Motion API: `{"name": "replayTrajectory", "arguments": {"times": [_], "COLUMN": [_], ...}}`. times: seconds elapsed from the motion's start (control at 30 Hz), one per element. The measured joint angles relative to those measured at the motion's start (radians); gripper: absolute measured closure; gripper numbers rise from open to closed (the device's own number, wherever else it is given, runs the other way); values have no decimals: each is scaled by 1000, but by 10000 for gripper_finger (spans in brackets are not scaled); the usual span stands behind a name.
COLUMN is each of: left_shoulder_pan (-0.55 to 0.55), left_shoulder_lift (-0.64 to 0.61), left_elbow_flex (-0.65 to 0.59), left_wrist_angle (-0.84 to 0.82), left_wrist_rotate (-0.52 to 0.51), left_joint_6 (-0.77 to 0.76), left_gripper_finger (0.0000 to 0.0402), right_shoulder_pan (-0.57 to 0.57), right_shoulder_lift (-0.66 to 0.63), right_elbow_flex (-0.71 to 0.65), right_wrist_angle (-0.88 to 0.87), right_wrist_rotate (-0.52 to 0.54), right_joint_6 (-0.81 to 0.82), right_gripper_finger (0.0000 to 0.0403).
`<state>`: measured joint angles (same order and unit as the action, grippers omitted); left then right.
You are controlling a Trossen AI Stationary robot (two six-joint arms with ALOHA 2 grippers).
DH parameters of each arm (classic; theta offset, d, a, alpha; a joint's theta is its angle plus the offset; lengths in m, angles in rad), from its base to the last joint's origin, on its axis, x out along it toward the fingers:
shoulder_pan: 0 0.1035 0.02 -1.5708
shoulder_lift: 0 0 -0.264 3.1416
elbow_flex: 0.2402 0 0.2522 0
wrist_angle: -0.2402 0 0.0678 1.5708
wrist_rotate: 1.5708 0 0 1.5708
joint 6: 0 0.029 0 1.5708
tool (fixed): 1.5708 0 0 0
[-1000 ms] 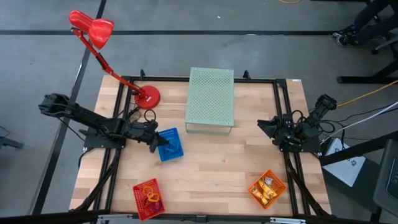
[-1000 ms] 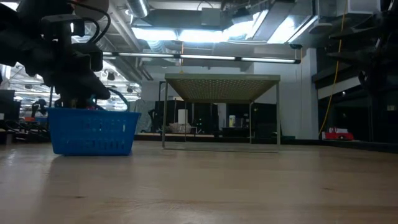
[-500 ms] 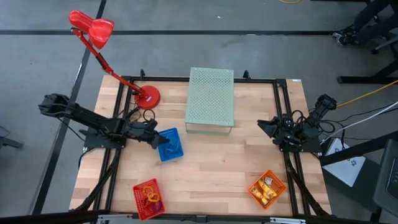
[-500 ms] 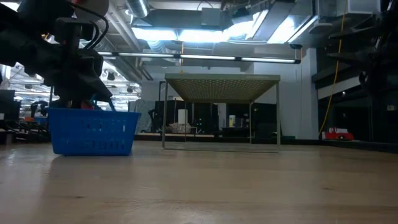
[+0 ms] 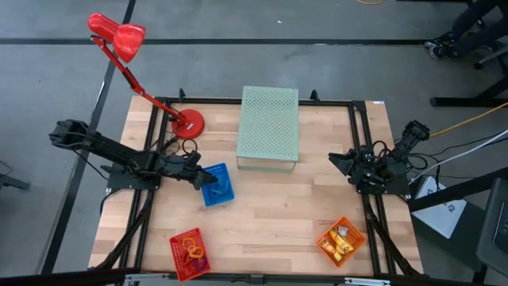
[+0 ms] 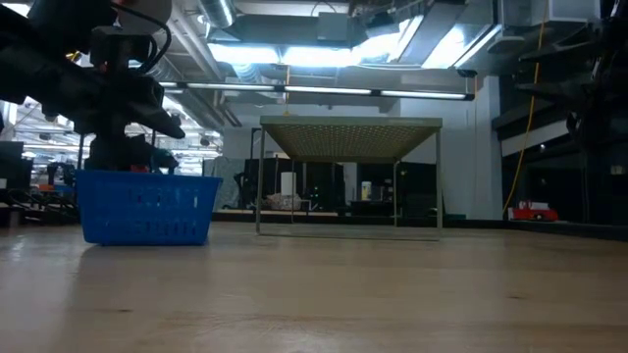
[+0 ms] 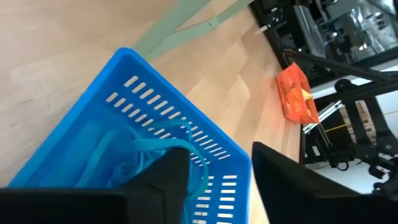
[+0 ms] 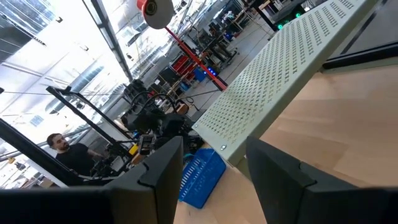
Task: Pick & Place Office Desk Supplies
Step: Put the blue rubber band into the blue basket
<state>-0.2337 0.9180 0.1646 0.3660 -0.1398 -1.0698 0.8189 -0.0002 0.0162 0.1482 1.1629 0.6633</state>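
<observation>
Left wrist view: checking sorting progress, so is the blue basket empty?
No: pale blue loops lie inside the blue basket, just beyond the open left hand.

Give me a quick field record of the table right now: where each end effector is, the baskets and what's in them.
left end effector: open, empty, at the blue basket
right end effector: open, empty, waiting at the table's right edge
blue basket contents: blue loops
red basket: front left, holds coloured loops
orange basket: front right, holds yellow-orange pieces
green perforated box: back centre
</observation>
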Motion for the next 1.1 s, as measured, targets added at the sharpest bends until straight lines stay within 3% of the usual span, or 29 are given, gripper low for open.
{"name": "replayTrajectory", "arguments": {"times": [0.23,0.43,0.9,1.1], "left_shoulder_pan": [0,10,24,82], "left_shoulder_lift": [0,2,0,0], "left_elbow_flex": [0,-1,2,44], "left_wrist_angle": [-21,-209,-30,-84], "left_wrist_rotate": [49,162,179,290], "left_joint_6": [-49,-170,-173,-202], "left_gripper_finger": [197,198,187,186], "right_shoulder_pan": [0,0,0,0], "right_shoulder_lift": [0,0,0,0], "right_elbow_flex": [0,0,0,0], "right_wrist_angle": [0,0,0,0], "right_wrist_rotate": [-7,0,0,0], "right_joint_6": [6,-14,-24,-24], "right_gripper_finger": [224,224,224,224]}}
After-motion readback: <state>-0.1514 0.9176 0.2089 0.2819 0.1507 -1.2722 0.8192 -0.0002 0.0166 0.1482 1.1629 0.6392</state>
